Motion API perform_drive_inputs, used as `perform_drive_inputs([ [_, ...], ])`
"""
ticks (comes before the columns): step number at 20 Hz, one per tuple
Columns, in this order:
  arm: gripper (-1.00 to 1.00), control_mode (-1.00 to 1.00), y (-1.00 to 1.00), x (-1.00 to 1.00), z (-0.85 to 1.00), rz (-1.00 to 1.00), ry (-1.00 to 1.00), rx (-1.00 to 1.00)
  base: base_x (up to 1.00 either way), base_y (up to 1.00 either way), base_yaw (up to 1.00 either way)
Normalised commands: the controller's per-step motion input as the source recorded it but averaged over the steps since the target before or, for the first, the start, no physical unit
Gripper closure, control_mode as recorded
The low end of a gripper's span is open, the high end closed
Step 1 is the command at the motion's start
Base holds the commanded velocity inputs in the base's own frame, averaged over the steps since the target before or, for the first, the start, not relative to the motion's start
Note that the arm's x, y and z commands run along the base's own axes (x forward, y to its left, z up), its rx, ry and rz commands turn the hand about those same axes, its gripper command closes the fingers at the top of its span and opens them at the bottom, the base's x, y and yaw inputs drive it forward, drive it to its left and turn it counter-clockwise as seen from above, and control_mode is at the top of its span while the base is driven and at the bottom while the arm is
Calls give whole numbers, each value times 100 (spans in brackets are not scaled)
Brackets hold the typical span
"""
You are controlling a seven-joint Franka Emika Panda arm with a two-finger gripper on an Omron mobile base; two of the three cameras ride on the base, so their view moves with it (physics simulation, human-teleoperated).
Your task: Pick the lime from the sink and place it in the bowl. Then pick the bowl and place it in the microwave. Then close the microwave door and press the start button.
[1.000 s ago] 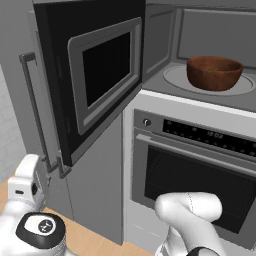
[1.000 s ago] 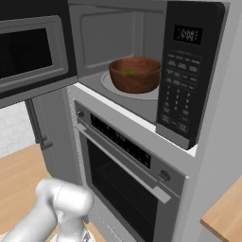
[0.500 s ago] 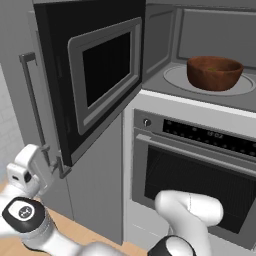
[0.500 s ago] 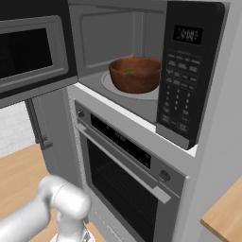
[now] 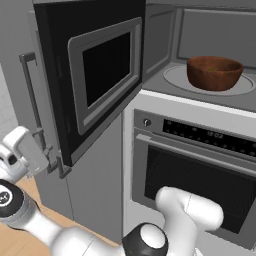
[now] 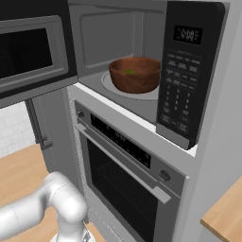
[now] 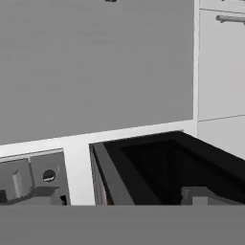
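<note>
The tool has been swung up and slightly leftward to the lower outer corner of the microwave door; whether it is clenched cannot be told. A closing push seems next. Beyond it, the door stands open, its long axis horizontal, facing away from the microwave. Farther in, the bowl holds the lime.

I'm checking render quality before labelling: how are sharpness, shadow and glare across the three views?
Left base view: soft but readable, the bowl casts faint shade on the turntable. Right base view: sharpest, the lime shows as a green speck, no glare on the microwave door. Hand view: flatly lit and blurry.
</note>
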Motion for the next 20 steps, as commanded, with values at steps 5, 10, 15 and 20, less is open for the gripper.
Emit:
perform_drive_inputs([
  [5,-100,-100,-50,2,38,-10,-18,3,0,0,0],
  [10,-100,-100,-98,-4,20,-9,-17,11,0,0,0],
  [15,-100,-100,-100,-30,16,-3,-15,8,0,0,0],
  [20,-100,-100,-100,-42,23,0,-5,10,0,0,0],
])
